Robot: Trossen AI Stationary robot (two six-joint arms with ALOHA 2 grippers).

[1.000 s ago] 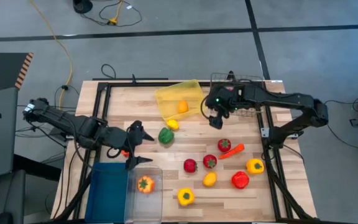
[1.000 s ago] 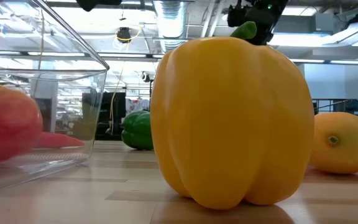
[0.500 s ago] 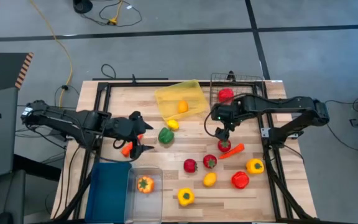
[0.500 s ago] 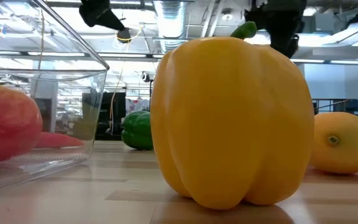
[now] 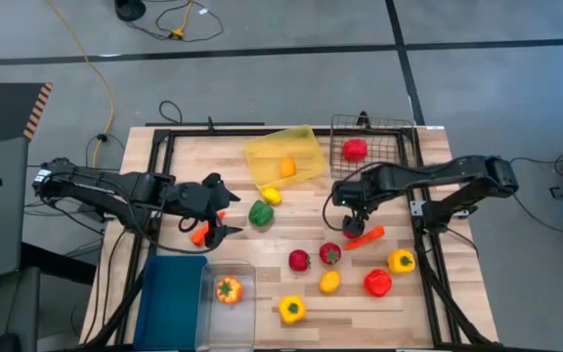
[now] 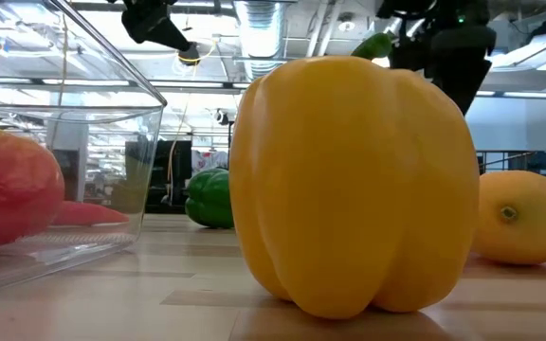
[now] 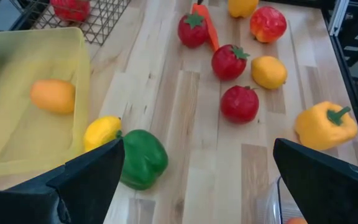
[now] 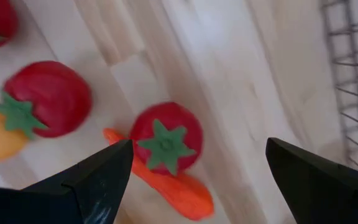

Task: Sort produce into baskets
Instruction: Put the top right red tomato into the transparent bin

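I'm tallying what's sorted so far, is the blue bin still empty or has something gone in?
Empty as far as shown: the high view shows only bare blue floor in the blue bin.

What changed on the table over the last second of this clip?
The right tool left the wire basket, where a red piece now lies, and came down open over the tomato beside the carrot. The left tool shifted slightly away from the bins, open. The remaining produce stayed put.
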